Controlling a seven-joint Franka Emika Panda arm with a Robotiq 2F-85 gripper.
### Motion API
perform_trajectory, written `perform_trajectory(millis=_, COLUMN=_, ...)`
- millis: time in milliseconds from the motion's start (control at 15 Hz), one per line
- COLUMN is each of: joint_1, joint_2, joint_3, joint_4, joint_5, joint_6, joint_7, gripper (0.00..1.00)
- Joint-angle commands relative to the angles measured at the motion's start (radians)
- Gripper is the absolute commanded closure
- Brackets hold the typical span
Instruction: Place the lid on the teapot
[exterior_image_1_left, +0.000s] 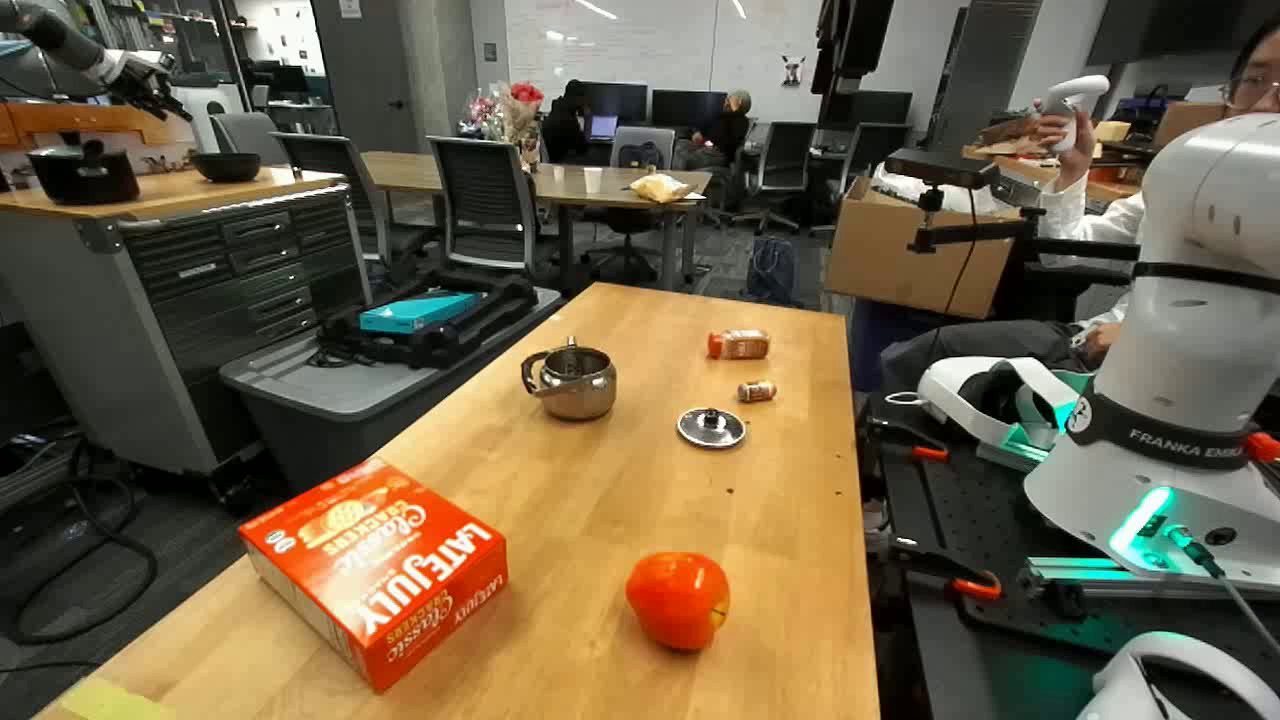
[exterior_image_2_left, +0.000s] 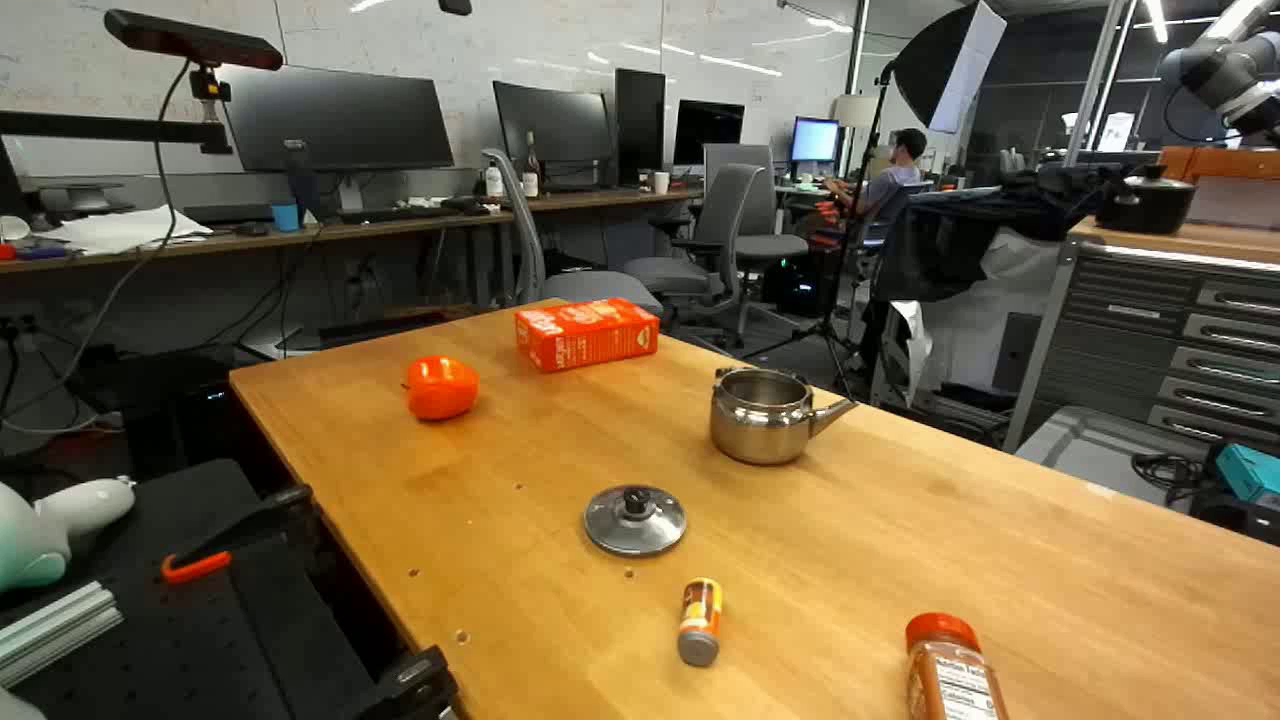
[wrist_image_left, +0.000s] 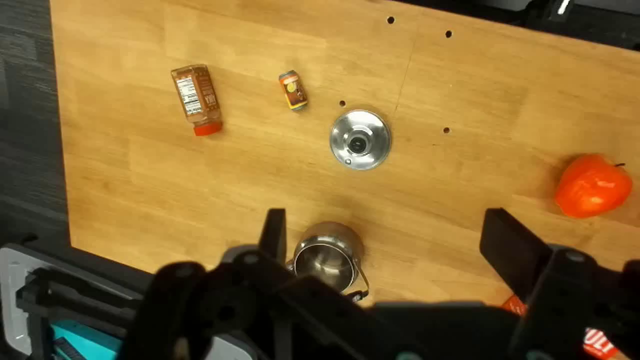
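Observation:
The lid, a round silvery disc with a dark knob, lies flat on the table, knob up, in both exterior views (exterior_image_1_left: 711, 430) (exterior_image_2_left: 635, 525) and the wrist view (wrist_image_left: 361, 122). The teapot, squat and silver, stands upright with its top open in both exterior views (exterior_image_1_left: 580, 388) (exterior_image_2_left: 760, 430), apart from the lid. In the wrist view the teapot (wrist_image_left: 335, 237) is partly hidden behind the left finger's linkage. My gripper (wrist_image_left: 386, 222) is wide open and empty, high above the table. The lid shows ahead of the fingertips. The gripper is at the top of the first exterior view.
A red cracker box (exterior_image_1_left: 380, 570) and an orange-red ball-like fruit (exterior_image_1_left: 678, 600) stand at one end of the table. A small can (exterior_image_2_left: 700, 620) lies near the lid, and a red-capped spice bottle (exterior_image_2_left: 955, 680) lies beyond it. The robot base (exterior_image_1_left: 1150, 490) is beside the table.

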Motion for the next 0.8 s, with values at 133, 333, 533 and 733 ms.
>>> perform_trajectory(millis=133, joint_1=0.020, joint_2=0.000, joint_3=-0.015, joint_4=0.015, joint_5=-0.010, joint_6=-0.005, joint_7=0.010, gripper=0.00)
perform_trajectory(millis=333, joint_1=0.020, joint_2=-0.001, joint_3=-0.015, joint_4=0.016, joint_5=-0.010, joint_6=-0.005, joint_7=0.010, gripper=0.00)
perform_trajectory(millis=533, joint_1=0.020, joint_2=-0.001, joint_3=-0.015, joint_4=0.016, joint_5=-0.010, joint_6=-0.005, joint_7=0.010, gripper=0.00)
perform_trajectory(millis=733, joint_1=0.020, joint_2=-0.001, joint_3=-0.015, joint_4=0.016, joint_5=-0.010, joint_6=-0.005, joint_7=0.010, gripper=0.00)
